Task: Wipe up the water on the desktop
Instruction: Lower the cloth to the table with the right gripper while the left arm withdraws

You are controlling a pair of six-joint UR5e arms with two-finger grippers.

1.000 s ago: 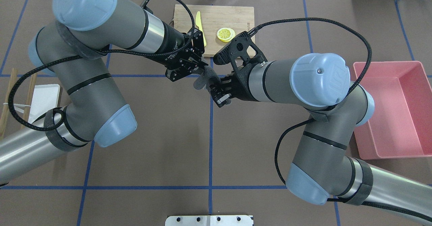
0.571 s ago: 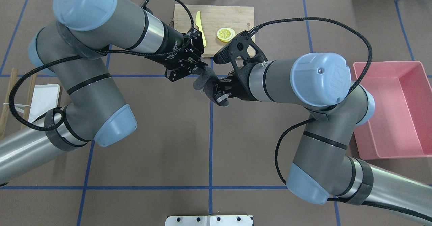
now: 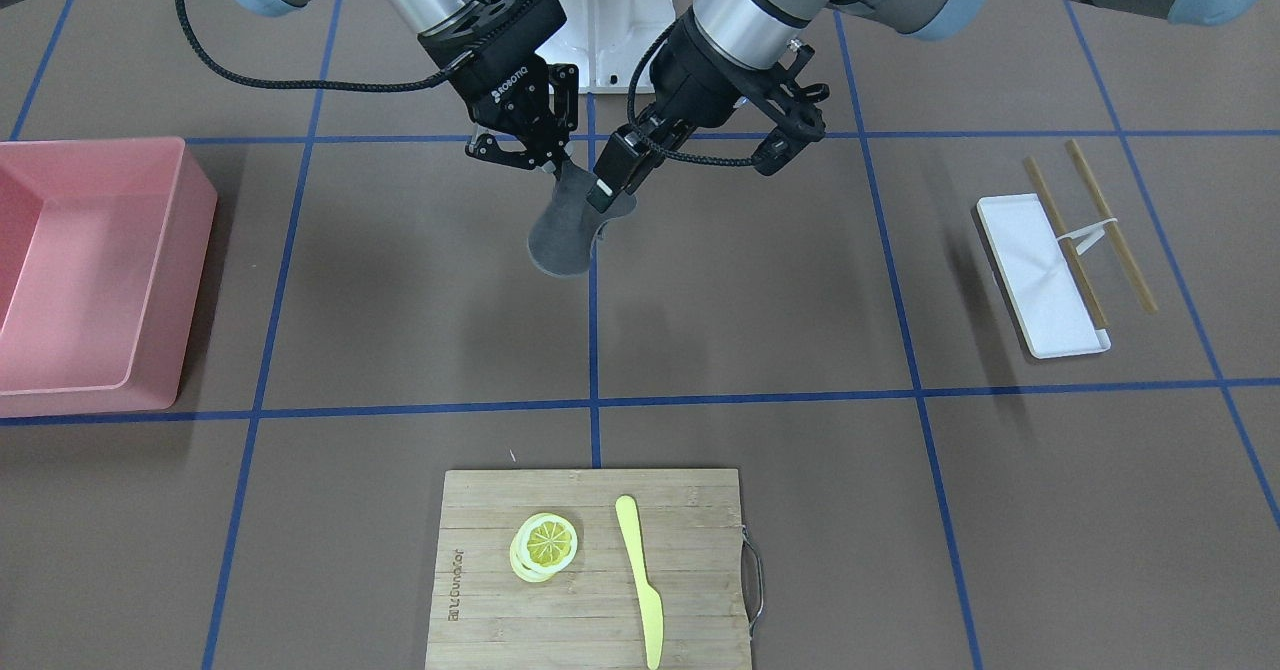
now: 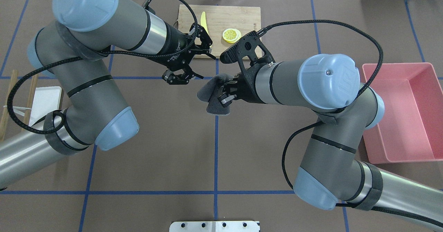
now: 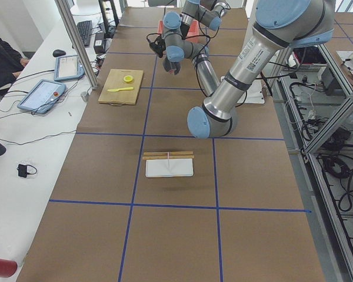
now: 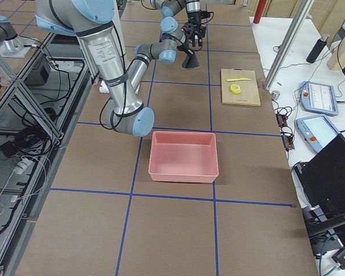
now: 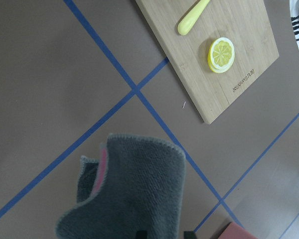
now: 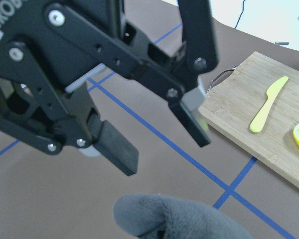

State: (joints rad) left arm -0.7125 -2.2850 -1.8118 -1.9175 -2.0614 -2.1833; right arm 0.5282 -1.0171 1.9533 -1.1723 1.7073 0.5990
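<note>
Surrounding the cloth (image 4: 216, 106) are cutting board (image 4: 242, 15), pink bin (image 3: 90, 401) and white tray (image 3: 1030, 262).

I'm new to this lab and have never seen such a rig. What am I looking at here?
These are two robot arms at a brown desktop marked with blue tape. One camera looks down from behind the robot, one faces it, two watch from the table's ends, and one rides on each wrist. The right gripper is shut on a grey cloth that hangs from it; the left gripper is open beside it. Also there: a cutting board with lemon slices and a yellow knife, a pink bin, and a white tray with two wooden sticks.
</note>
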